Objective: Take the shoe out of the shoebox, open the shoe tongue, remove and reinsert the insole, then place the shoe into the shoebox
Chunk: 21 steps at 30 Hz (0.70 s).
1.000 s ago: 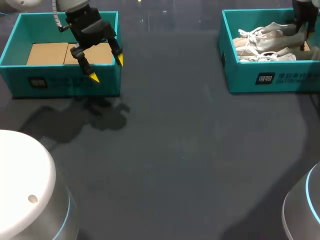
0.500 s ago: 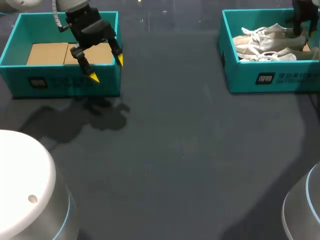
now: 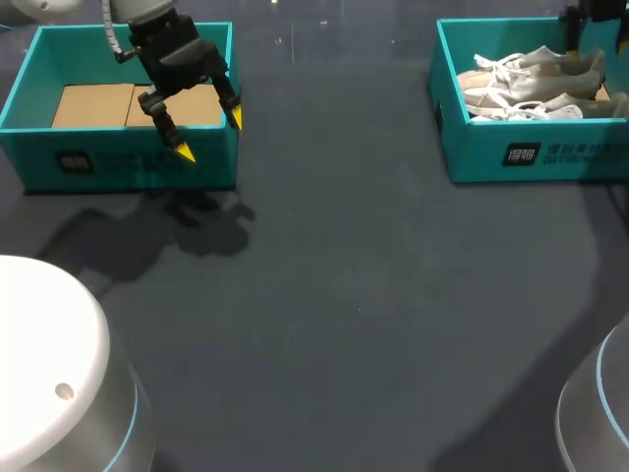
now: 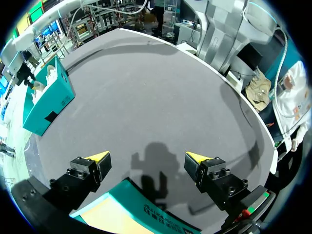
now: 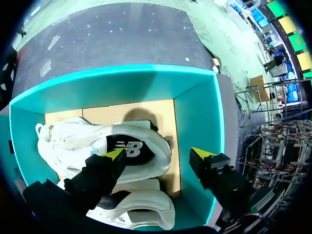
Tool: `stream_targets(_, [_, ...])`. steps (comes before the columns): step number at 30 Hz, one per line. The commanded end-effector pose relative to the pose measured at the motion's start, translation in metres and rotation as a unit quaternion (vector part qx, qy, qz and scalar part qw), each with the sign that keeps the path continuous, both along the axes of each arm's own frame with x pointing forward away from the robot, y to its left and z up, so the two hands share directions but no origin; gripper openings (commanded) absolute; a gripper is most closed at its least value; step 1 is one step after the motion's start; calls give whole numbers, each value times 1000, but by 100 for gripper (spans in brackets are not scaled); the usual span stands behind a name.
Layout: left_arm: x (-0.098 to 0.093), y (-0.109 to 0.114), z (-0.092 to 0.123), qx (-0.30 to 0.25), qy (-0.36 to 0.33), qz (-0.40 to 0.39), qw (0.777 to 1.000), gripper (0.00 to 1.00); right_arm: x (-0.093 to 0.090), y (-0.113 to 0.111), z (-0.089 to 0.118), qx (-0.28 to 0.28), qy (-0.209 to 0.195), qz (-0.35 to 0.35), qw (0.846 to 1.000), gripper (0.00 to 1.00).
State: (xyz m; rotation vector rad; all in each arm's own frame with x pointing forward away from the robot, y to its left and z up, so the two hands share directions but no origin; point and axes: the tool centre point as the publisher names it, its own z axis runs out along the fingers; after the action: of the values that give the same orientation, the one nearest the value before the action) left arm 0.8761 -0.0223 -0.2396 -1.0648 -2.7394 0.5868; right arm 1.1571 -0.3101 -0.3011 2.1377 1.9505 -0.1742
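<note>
Two white shoes lie side by side in the teal shoebox (image 3: 531, 152) at the far right. The upper shoe (image 3: 539, 65) is the one with the dark insole (image 5: 127, 146) showing. My right gripper (image 5: 158, 154) hangs open just above that shoe's heel, touching nothing; one yellow tip is over the shoe, the other over the box's teal end wall. The second shoe (image 5: 139, 210) lies under the gripper's base. In the head view the dark fingers of my right gripper show. My left gripper (image 3: 210, 136) stands open over the other box's front right corner.
A second teal box (image 3: 118, 162) with a bare cardboard floor stands at the far left; its corner (image 4: 131, 209) sits under my left gripper. The dark grey table (image 3: 373, 295) stretches between the boxes. From the left wrist, the shoebox (image 4: 46, 97) shows far off.
My right gripper has opened and let go of the upper shoe, which settled flat into the box. The gripper then rose away. My left arm has not moved.
</note>
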Motion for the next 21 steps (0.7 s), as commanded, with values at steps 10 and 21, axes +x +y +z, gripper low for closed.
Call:
stream_targets(10, [-1,1,0,1,-1,0,1000,100,-50,44,97,32,-48,38,998,100])
stream_targets(21, [-8,12,45,36,20,243,969,100,-94,79,133,41,-51,57,996,100])
